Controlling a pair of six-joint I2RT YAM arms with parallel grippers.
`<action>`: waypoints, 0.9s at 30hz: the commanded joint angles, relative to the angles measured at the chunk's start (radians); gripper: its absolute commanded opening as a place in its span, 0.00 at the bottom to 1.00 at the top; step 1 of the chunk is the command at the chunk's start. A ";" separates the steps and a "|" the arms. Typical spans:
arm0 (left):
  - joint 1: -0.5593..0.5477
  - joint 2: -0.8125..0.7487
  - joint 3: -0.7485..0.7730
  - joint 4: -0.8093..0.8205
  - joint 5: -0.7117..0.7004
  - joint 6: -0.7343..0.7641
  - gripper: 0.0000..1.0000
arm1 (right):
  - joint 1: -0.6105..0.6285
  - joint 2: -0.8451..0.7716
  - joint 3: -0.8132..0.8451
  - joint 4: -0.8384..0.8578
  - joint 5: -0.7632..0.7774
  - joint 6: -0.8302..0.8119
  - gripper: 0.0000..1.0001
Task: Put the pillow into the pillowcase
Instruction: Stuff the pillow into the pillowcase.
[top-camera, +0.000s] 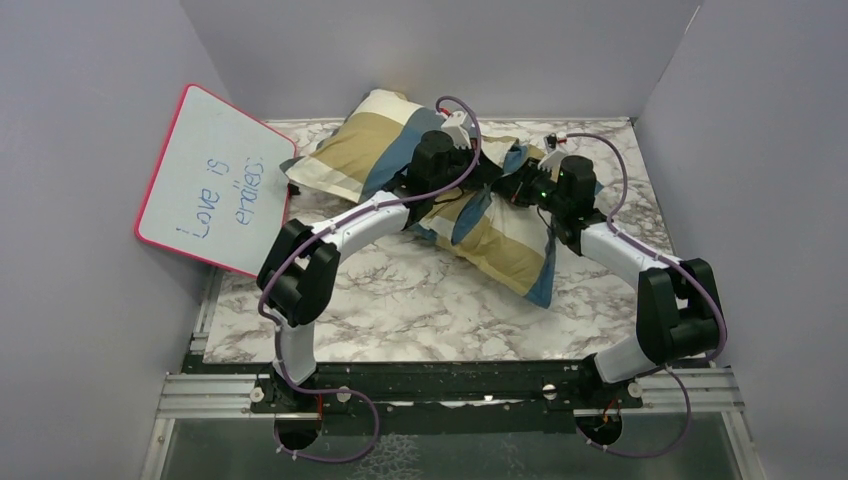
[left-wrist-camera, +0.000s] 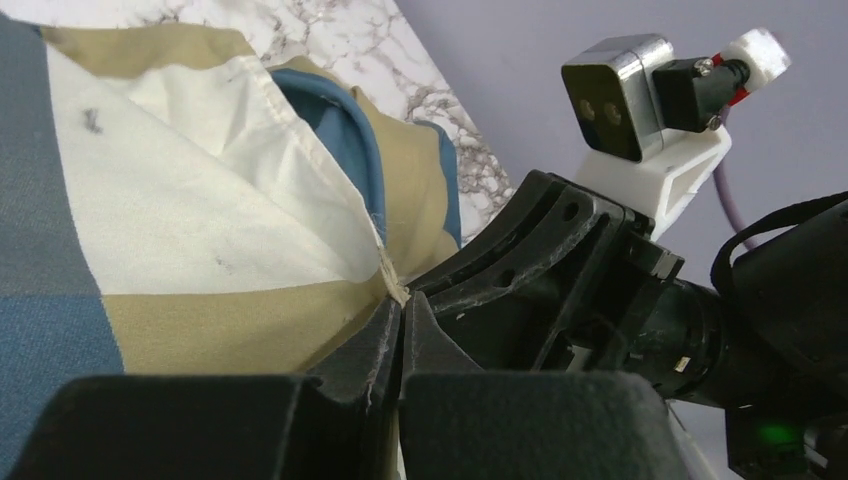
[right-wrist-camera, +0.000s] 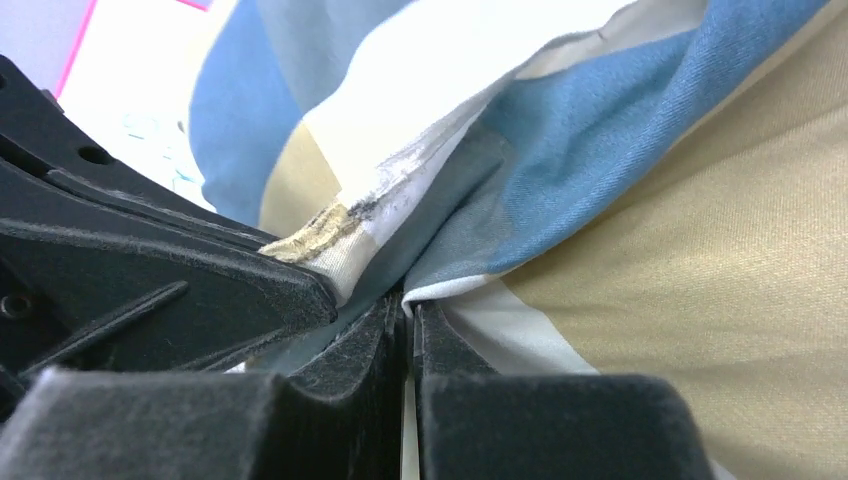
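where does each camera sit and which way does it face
Top external: above and behind the bases, facing down over the table; left arm and right arm show whole, left gripper and right gripper meeting on the pillowcase.
Left wrist: on the left wrist, facing along its shut fingers at the pillowcase hem; the right gripper shows opposite.
Right wrist: on the right wrist, facing along its shut fingers at the same hem; left gripper shows at left.
Shared: both wrist views show the pinched hem.
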 joint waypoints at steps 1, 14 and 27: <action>-0.054 -0.043 0.000 0.138 0.133 -0.069 0.00 | 0.020 -0.009 0.011 0.257 -0.064 0.082 0.08; -0.048 -0.130 -0.091 0.167 0.108 -0.070 0.00 | 0.020 0.051 0.209 0.079 0.176 0.011 0.16; -0.006 -0.155 -0.121 0.144 0.024 -0.085 0.00 | 0.019 -0.188 0.218 -0.586 0.317 -0.088 0.43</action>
